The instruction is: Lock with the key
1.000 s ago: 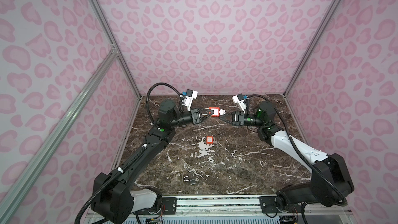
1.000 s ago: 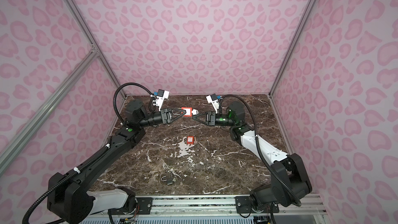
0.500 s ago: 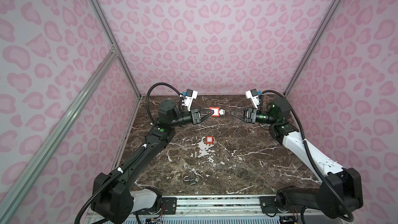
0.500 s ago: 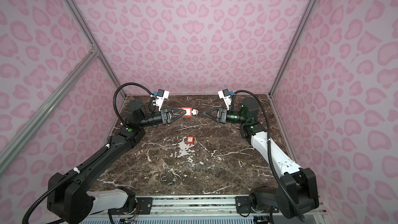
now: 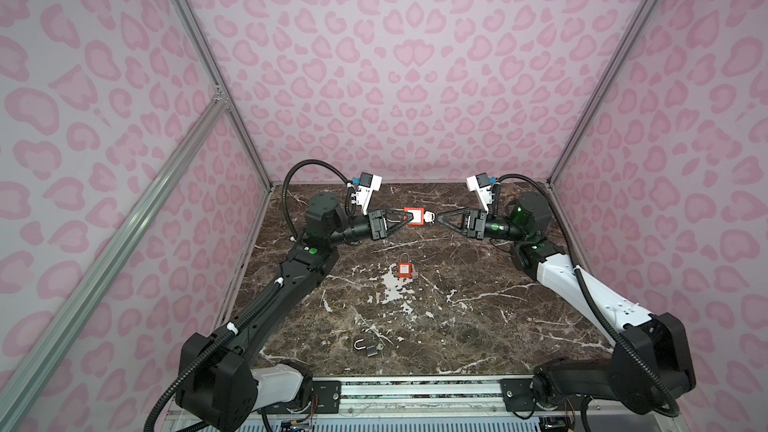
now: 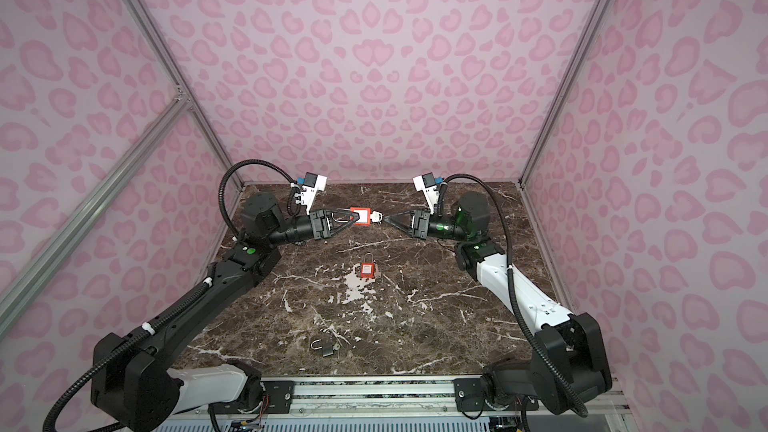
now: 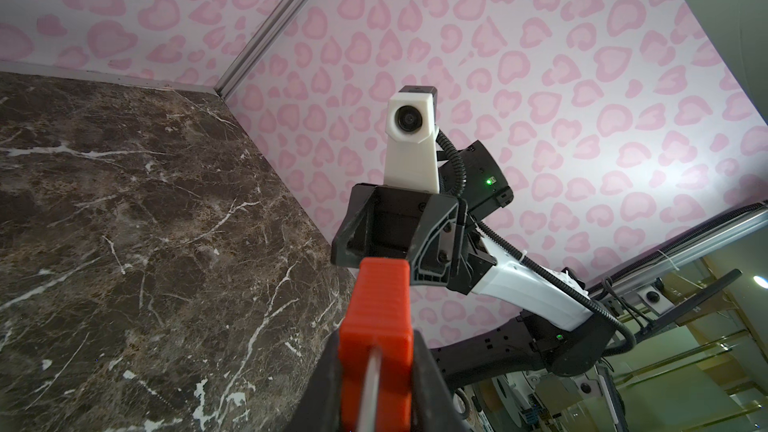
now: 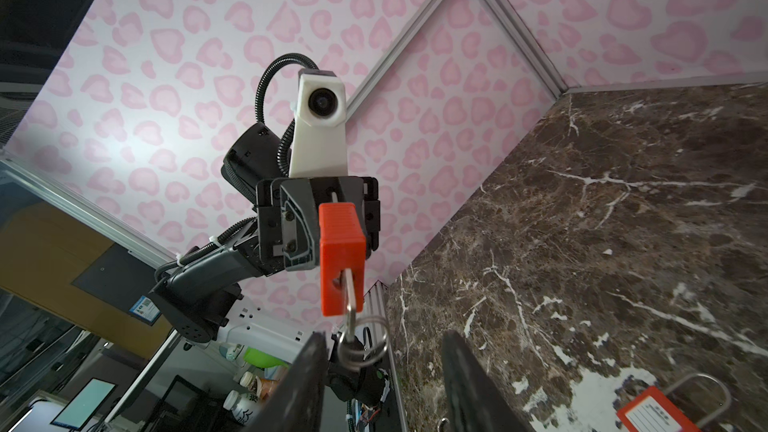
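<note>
Left tool (image 5: 406, 218) clamps a red padlock (image 8: 341, 259) near its shackle end, clear of the tabletop (image 5: 457, 305), with the keyhole facing its partner, likely so the inserted key (image 8: 350, 292) can be turned. Right tool (image 8: 380, 340) is open, its jaws flanking the key's ring without gripping. The padlock's white label (image 5: 416, 216) is unreadable.

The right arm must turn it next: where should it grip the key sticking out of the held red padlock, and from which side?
Probably the flat head of the key, just beyond the red padlock, pads on its broad faces. Approach end-on along the shaft, where the open right gripper faces it; skip the loose ring dangling.
</note>
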{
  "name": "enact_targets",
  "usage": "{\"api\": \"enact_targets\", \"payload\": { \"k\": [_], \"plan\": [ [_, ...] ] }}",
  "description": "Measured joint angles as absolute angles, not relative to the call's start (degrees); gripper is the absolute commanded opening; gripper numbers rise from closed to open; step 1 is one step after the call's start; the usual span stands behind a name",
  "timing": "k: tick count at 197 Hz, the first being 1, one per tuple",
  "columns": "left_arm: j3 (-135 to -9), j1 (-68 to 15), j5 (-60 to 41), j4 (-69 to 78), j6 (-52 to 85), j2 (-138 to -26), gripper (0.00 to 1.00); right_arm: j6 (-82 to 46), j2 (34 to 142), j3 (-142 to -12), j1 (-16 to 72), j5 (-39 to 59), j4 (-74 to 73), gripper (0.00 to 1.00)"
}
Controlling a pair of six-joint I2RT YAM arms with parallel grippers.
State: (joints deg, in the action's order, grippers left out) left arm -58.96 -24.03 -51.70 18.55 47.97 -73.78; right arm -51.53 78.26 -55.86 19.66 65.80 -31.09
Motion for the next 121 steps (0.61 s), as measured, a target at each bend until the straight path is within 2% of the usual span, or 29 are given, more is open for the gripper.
{"api": "enact_targets", "payload": {
  "k": [57,121],
  "plan": [
    [-58.96,-24.05,-52.03,18.57,47.99,-73.78,0.04,-53.65,79.83,-57.47,21.80,65.17,-33.39,0.34],
    [-58.96,-24.05,-52.03,18.59,47.99,-73.78,0.03,-54.39,80.03,-57.56,22.24,64.88,-33.17,0.17]
  ]
}}
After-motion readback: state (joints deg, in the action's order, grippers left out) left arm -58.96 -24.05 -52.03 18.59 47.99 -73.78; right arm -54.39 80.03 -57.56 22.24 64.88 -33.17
